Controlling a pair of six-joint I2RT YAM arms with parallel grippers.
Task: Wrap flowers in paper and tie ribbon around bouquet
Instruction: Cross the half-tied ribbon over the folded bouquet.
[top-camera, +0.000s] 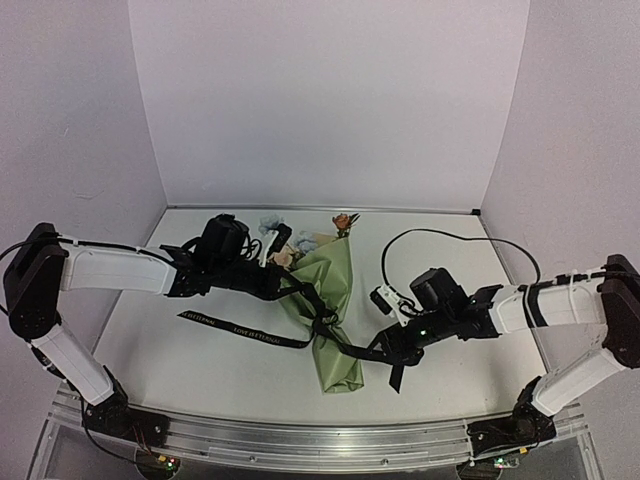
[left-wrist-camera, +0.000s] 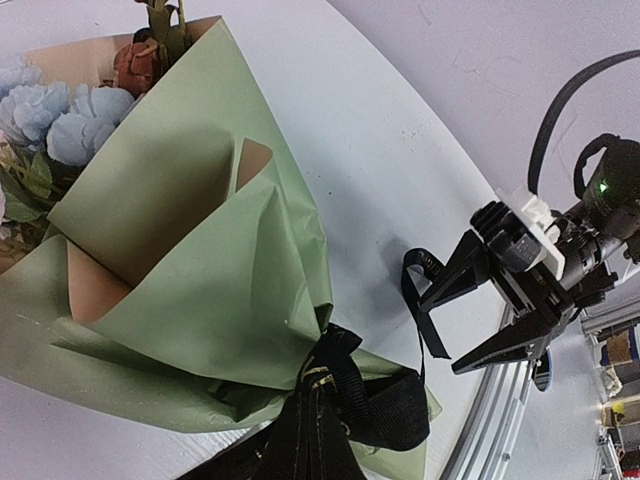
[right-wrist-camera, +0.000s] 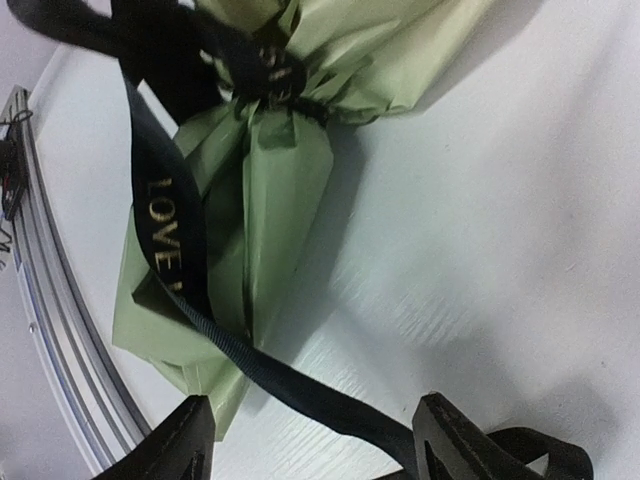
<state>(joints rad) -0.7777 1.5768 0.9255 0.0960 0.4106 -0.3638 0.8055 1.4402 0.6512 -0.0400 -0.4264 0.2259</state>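
The bouquet lies mid-table, its olive-green paper (top-camera: 332, 280) (left-wrist-camera: 200, 240) (right-wrist-camera: 290, 200) rolled into a cone. The flowers (top-camera: 282, 243) (left-wrist-camera: 70, 115) poke from its far, wide end, with a rust bloom (top-camera: 345, 220) beside them. The black lettered ribbon (top-camera: 240, 330) (left-wrist-camera: 345, 385) (right-wrist-camera: 165, 220) is cinched round the cone's neck. One tail trails left across the table. My left gripper (top-camera: 293, 290) is shut on a strand just above the neck. My right gripper (top-camera: 390, 350) (left-wrist-camera: 437, 335) (right-wrist-camera: 315, 400) stands open to the cone's right, and the other ribbon tail runs loosely between its fingers.
An aluminium rail (top-camera: 300, 440) (left-wrist-camera: 490, 430) runs along the table's near edge, close to the cone's narrow end. A black cable (top-camera: 440, 235) loops over the table behind the right arm. White walls close in the back and both sides.
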